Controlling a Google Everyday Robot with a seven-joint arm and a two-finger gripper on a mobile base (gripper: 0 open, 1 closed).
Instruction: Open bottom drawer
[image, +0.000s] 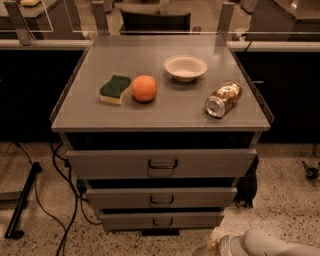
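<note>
The bottom drawer (162, 220) is the narrowest grey strip at the foot of the cabinet, with a small dark loop handle (163, 222) at its middle. It sits set back under the middle drawer (161, 198) and the wide top drawer (162, 163). My gripper (214, 247) is at the bottom edge of the view, low and to the right of the bottom drawer and apart from it. The white forearm (272, 244) behind it runs off to the right. The gripper is partly cut off by the frame edge.
On the cabinet top (165, 107) lie a green-and-yellow sponge (115, 89), an orange (144, 88), a white bowl (185, 67) and a tipped can (223, 99). Black cables (65, 195) and a stand leg (22, 202) lie on the speckled floor at left.
</note>
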